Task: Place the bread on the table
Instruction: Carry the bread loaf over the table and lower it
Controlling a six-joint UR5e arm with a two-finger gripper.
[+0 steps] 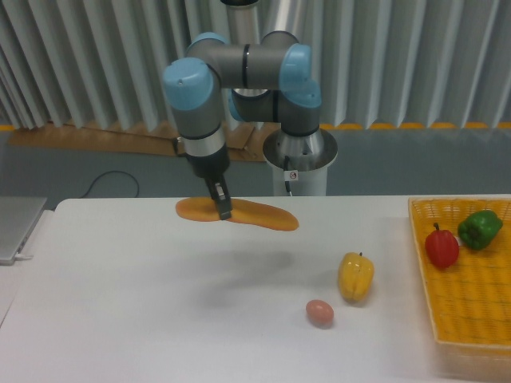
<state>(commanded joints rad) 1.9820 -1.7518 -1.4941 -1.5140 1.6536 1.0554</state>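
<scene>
The bread (pixel 255 215), a long orange-tan loaf, hangs level above the white table (pixel 120 319), left of centre. My gripper (pixel 223 211) points down and is shut on the loaf a little left of its middle. A faint shadow lies on the table below and to the right of the loaf.
A yellow pepper (pixel 355 276) and a small pinkish-brown egg (pixel 319 312) lie on the table right of centre. A yellow woven basket (pixel 471 319) at the right edge holds a red pepper (pixel 441 246) and a green pepper (pixel 480 228). A grey laptop (pixel 16 227) sits at the left edge.
</scene>
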